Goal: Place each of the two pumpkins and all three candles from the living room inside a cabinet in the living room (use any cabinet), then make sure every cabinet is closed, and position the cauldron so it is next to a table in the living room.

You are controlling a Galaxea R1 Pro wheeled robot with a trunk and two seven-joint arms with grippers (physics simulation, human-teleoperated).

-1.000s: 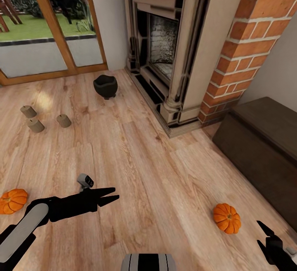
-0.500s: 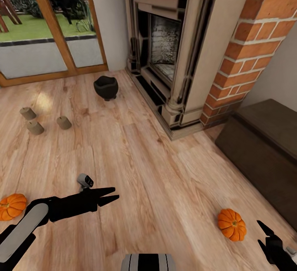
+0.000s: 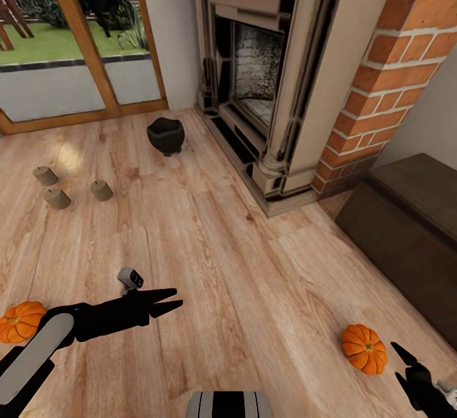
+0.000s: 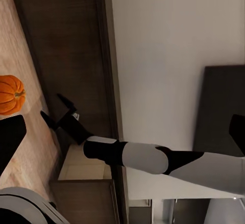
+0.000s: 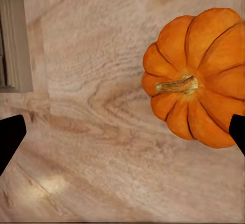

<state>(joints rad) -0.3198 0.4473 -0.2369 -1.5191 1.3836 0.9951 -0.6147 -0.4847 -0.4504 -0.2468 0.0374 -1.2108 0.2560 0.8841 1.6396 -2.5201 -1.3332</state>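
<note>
The whole head view is sliding, so the robot's base or head is moving, not the objects: over the past second the nearer pumpkin (image 3: 364, 349) has drifted lower and rightward in the picture, ending just ahead of the right gripper (image 3: 406, 367). I judge this as lining up for a first pick; nothing is stowed yet.

The right gripper's black fingers are standing apart and empty, the ribbed, glossy orange pumpkin (image 5: 196, 98) with its stubby tan stem lying between and beyond them on pale wood-grain floor (image 3: 254, 291). The left gripper (image 3: 171, 299) is hanging over the floor, its pointed fingers wide apart, holding nothing. The second pumpkin (image 3: 20, 321) is sitting well behind it, beside the arm. Far ahead of it, three matte beige stubby candles (image 3: 57, 197) are clustered, with the round black cauldron (image 3: 166, 135) beyond them. The dark brown low cabinet (image 3: 412, 227) is lying just beyond the right gripper, partly open.
</note>
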